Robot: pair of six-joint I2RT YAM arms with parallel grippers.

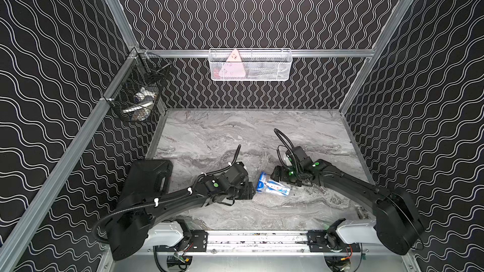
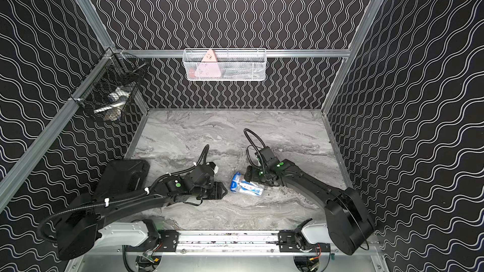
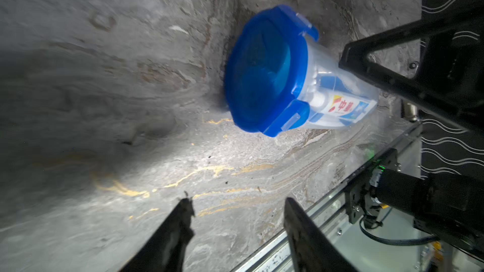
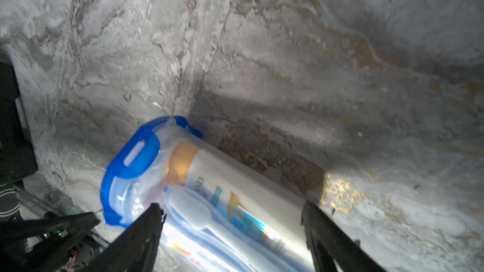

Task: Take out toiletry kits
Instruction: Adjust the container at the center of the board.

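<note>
Straddling the clear cup [image 4: 235, 192], low right pincer [image 4: 231, 209] spread wide

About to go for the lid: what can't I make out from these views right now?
- Right gripper straddles the cup; contact lost in right wrist blur, and its arm covers it in both top views.
- Kit pieces beside the toothpaste tube: smeared through the plastic.
- Black basket contents: too small, behind mesh, top views.
</note>
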